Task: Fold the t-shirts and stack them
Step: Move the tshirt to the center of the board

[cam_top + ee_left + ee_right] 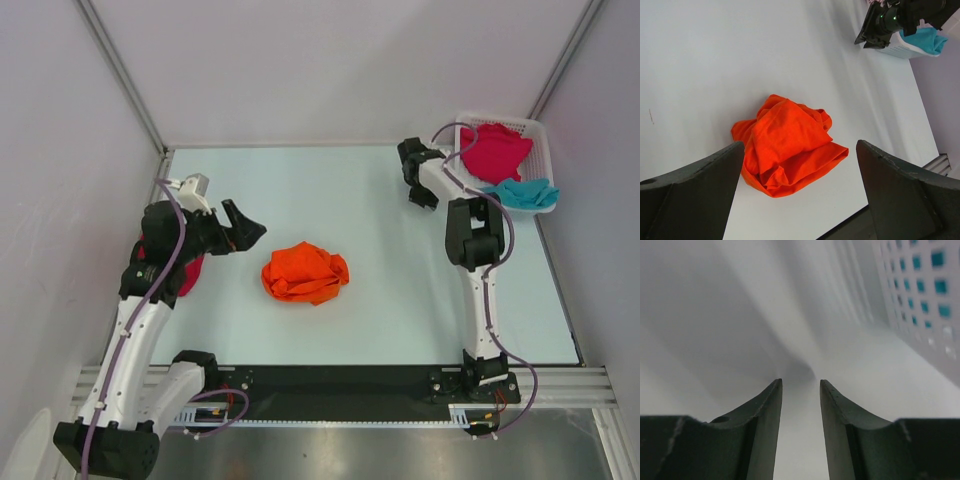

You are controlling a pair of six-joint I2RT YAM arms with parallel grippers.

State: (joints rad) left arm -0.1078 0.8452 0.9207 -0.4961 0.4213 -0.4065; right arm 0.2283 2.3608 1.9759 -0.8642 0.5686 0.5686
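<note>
An orange t-shirt [305, 273] lies crumpled in the middle of the table; it also shows in the left wrist view [787, 145]. My left gripper [243, 228] is open and empty, held above the table left of the orange shirt, which shows between its fingers [800, 144]. One magenta t-shirt [190, 272] lies partly hidden under my left arm. Another magenta t-shirt [495, 150] and a teal t-shirt [520, 192] lie in the white basket [540, 135]. My right gripper [407, 150] hangs low just left of the basket, its jaws narrowly apart and empty [800, 381].
The white lattice basket stands at the back right corner; its wall [922, 305] is close on the right of my right gripper. White enclosure walls stand on three sides. A black rail [340, 380] runs along the table's near edge.
</note>
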